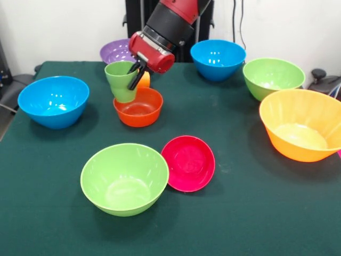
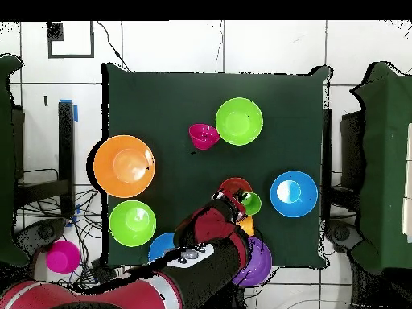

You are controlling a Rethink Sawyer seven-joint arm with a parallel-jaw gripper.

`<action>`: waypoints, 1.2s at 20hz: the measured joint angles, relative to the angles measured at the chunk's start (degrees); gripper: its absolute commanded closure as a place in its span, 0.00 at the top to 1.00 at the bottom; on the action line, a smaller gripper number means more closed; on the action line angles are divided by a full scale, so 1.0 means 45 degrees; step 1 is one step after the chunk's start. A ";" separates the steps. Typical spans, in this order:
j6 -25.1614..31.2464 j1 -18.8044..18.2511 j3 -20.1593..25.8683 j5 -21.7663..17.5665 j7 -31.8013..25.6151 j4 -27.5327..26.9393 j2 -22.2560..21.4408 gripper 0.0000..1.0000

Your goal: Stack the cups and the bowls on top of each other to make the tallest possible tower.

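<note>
The bowls, such as the large orange bowl [image 1: 303,130] and the magenta bowl [image 1: 188,163], looked like smooth, glossy plastic with bright highlights. The light green cup [image 1: 122,80] shone likewise. The worktop [image 1: 240,213] wore matt dark green cloth. The arm's red shell [image 1: 154,50] appeared glossy.

We see open cloth [image 1: 250,213] along the near edge and between the blue bowl [image 1: 53,100] and the green bowl [image 1: 124,178]. The magenta bowl [image 1: 188,162] touches that green bowl. The orange bowl [image 1: 302,124] and another green bowl [image 1: 273,78] crowd one side.
</note>
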 measured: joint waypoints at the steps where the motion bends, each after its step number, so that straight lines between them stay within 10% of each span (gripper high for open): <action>1: -0.0005 0.0043 -0.0031 0.0108 0.0000 -0.0002 0.0095 0.00; 24: -0.0297 -0.1170 0.0584 0.0400 0.0000 -0.0301 0.0858 0.00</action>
